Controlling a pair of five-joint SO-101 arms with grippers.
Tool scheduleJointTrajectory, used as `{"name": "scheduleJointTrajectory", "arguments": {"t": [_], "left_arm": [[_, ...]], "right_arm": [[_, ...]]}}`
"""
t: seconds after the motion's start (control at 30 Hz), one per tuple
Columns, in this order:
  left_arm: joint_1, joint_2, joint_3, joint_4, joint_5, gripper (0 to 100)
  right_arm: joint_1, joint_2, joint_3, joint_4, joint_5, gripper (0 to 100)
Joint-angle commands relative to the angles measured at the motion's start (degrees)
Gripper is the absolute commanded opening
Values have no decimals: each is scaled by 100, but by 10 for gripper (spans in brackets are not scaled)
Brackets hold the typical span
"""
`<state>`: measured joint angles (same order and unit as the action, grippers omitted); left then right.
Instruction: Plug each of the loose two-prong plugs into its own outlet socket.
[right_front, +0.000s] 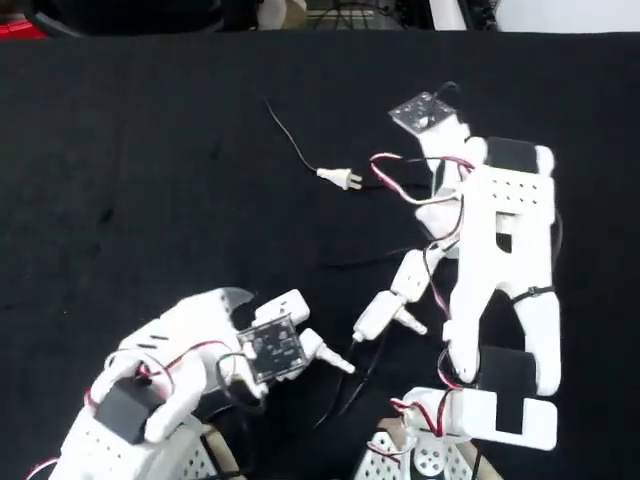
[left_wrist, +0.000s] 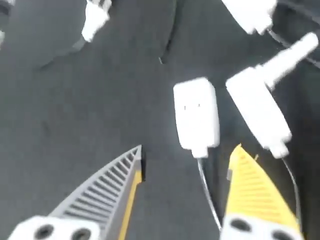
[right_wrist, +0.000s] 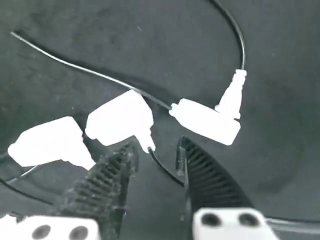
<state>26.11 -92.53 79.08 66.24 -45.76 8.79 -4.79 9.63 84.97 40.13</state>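
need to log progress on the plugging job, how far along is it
Done: at least two plugs look joined to socket blocks, though seating is unclear. In hand: nothing; the left gripper and right gripper are both open. Left: the loose plug lies apart on the table, and the slotted socket by the left gripper shows empty slots.

1 top view over table (right_front: 150, 150); 2 wrist views close-up, sockets (left_wrist: 196, 114) shared btw all

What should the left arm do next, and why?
Probably ease the left gripper forward and close on the white socket. The gripper is open and holds nothing, the socket lies just ahead of the gap between its fingers, and a loose plug lies farther off.
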Motion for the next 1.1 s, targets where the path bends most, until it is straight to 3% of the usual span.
{"name": "scheduleJointTrajectory", "arguments": {"t": [0.0, 0.17, 0.27, 0.57, 0.7, 0.9, 1.07], "left_arm": [[215, 545, 233, -1169, -79, 272], [760, 2048, -286, -1398, -149, 271], [760, 2989, -743, -1793, -149, 271], [743, 5415, -1516, -2426, -123, 271], [382, 5881, -1587, -2620, -202, 271], [-286, 5908, -1552, -2611, -941, 270], [-497, 5908, -1657, -2602, -976, 270]], "right_arm": [[132, -40, 57, -176, -62, 134], [378, -13, 418, -765, -281, 134], [721, -13, 505, -923, -290, 134], [703, -13, 690, -1143, -422, 134], [695, -13, 699, -1143, -422, 134], [686, -13, 699, -1152, -431, 134], [686, -13, 699, -1152, -431, 134]]}}
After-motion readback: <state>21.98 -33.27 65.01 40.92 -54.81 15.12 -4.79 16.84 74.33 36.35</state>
